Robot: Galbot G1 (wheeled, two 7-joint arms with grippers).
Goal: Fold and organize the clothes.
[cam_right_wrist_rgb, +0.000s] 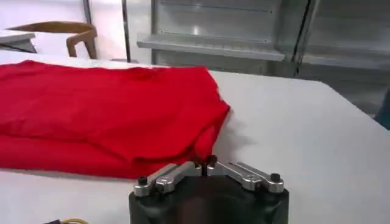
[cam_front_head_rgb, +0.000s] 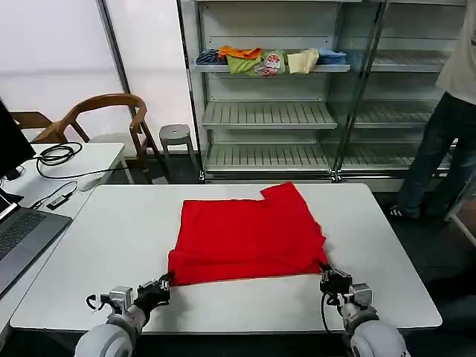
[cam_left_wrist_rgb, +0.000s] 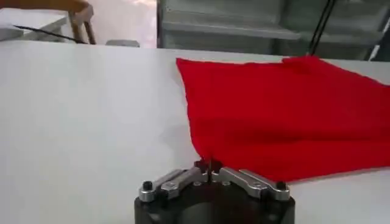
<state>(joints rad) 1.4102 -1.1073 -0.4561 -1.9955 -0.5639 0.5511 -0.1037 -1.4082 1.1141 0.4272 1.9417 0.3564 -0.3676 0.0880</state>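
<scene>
One red T-shirt (cam_front_head_rgb: 249, 238) on one white table (cam_front_head_rgb: 387, 245), two robot hands, left (cam_front_head_rgb: 165, 282) and right (cam_front_head_rgb: 326, 277)

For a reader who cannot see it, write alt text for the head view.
A red T-shirt lies partly folded on a white table, the left gripper and right gripper each shut on a near corner. Folded garments sit on a shelf behind.

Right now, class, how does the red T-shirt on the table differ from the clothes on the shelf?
The red T-shirt lies alone, partly folded on the white table; the shelf clothes sit in a row of small bundles. The T-shirt is one colour; the shelf clothes are orange, green, cream and blue. The left gripper and right gripper pinch the T-shirt's near corners; nothing touches the shelf clothes. Both are garments.
</scene>
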